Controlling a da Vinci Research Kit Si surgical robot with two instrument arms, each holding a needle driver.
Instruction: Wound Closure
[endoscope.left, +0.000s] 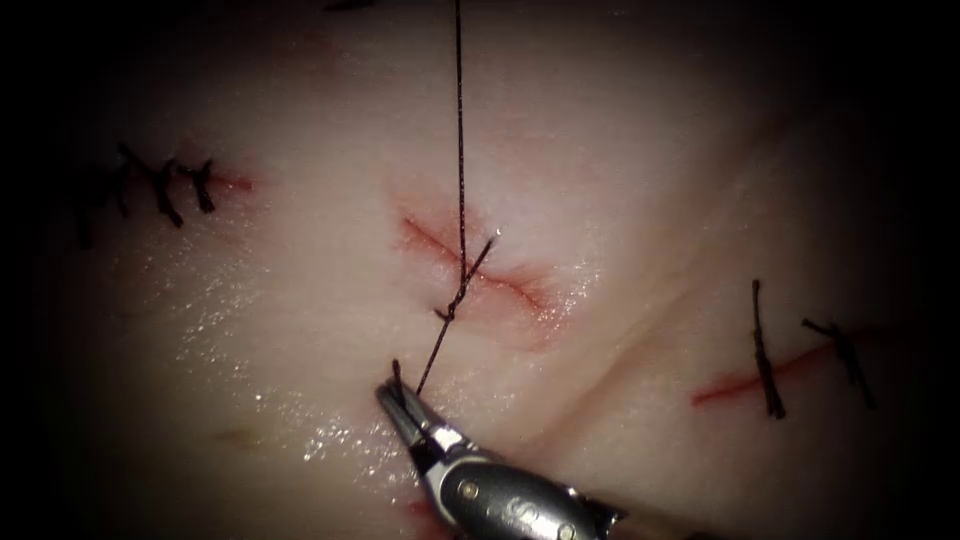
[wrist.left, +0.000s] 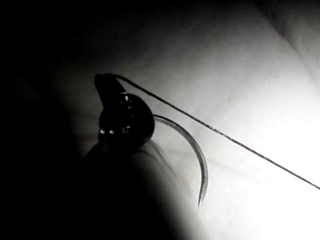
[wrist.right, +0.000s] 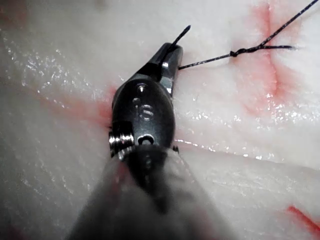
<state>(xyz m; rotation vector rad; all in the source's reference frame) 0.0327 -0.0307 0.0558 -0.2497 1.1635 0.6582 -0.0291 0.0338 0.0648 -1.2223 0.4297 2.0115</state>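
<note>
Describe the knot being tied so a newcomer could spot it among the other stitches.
Start at the tissue and find the middle cut, between two stitched cuts. The knot sits on its lower edge. Unlike the trimmed stitches, its thread runs taut to the right tool and upward; the left tool grips thread, needle hanging free.

Glossy wet tissue (endoscope.left: 300, 400); smooth metal right tool (endoscope.left: 400, 405).
</note>
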